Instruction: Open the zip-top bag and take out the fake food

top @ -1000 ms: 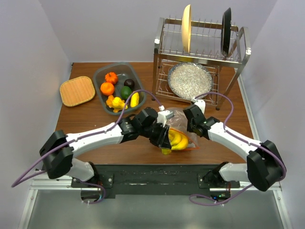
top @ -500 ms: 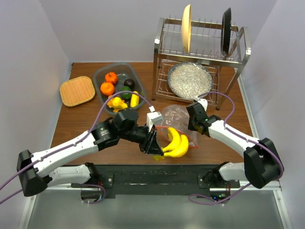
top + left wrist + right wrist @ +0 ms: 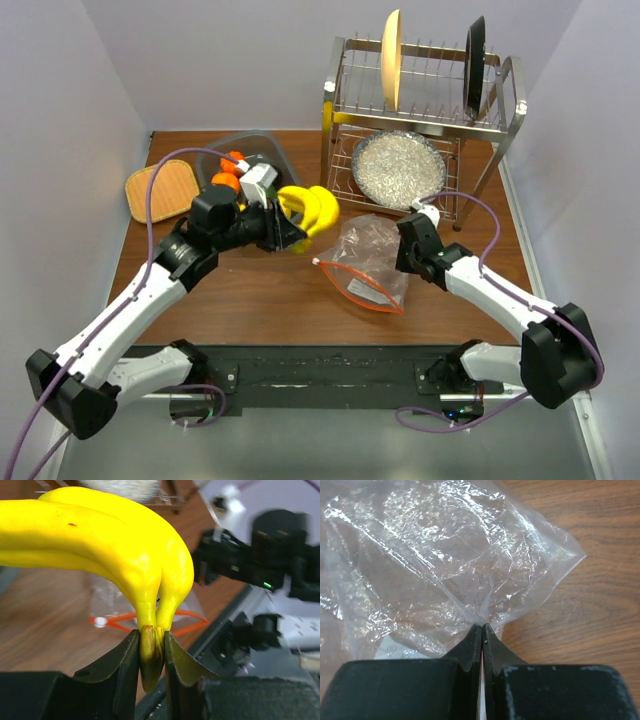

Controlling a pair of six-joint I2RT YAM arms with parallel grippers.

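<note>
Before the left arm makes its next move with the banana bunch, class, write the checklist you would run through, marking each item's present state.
1. Left pincer grips the yellow plastic banana bunch: ok, jaws shut on its stem.
2. Bunch is out of the clear crinkly zip-top bag: ok, held apart from it.
3. Right pincer holds the bag: ok, shut on a corner of the plastic.
4. Bunch is above the grey translucent plastic tub: cannot tell; it hangs near the tub's right edge.
5. Bag is empty: ok, no food shows inside.
</note>
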